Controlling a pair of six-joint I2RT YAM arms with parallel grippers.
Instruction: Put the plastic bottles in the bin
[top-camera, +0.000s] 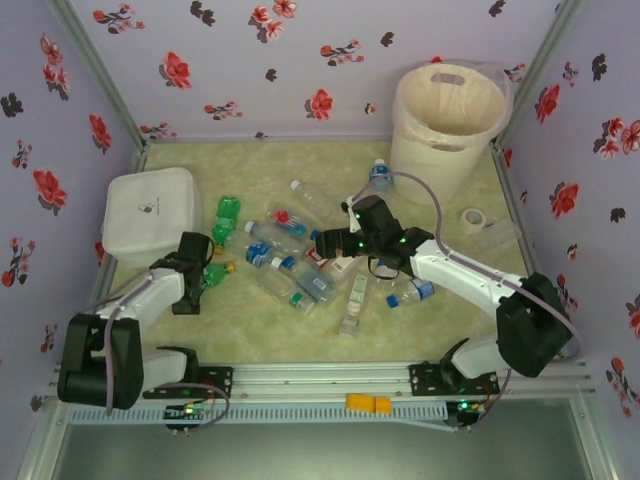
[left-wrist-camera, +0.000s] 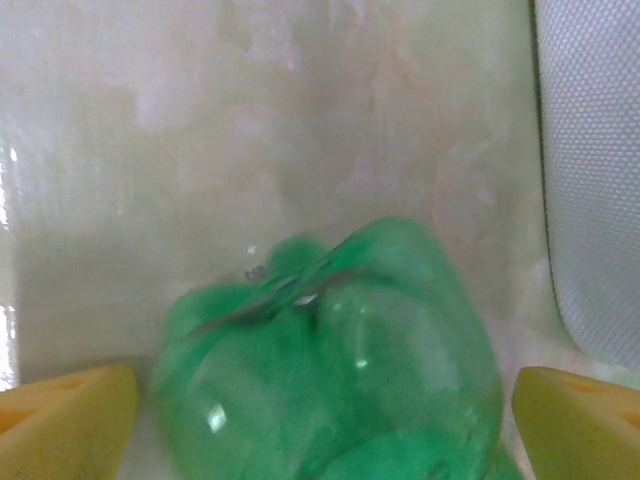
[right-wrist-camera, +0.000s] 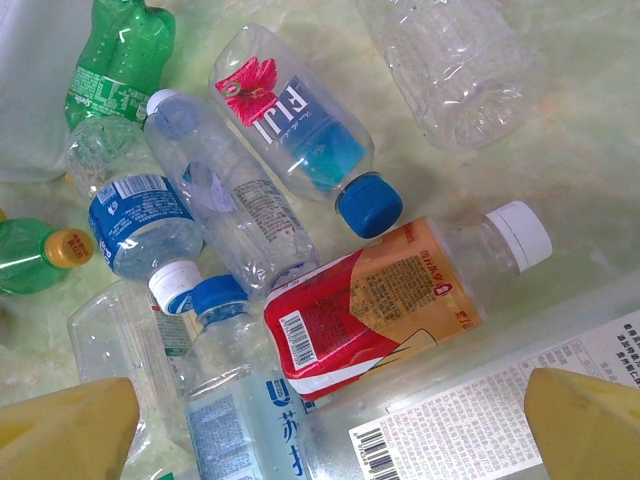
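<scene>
A crinkly green plastic bottle (left-wrist-camera: 340, 370) lies loose between the left tool's (left-wrist-camera: 320, 420) wide-open tips. The right tool (right-wrist-camera: 328, 430) gapes, empty, over smooth clear plastic bottles (right-wrist-camera: 240, 200) near the tall round cream bin (top-camera: 447, 120).

The plastic bottles (top-camera: 300, 262) lie scattered on their sides mid-frame, mostly clear with white or blue caps, with a few green ones at the left. One red-labelled bottle (right-wrist-camera: 375, 305) has a white cap. The cream bin (top-camera: 432, 165) stands upright at the upper right.

"FIJI" on the clear blue-capped bottle (right-wrist-camera: 295, 120) (other labels too small)
</scene>
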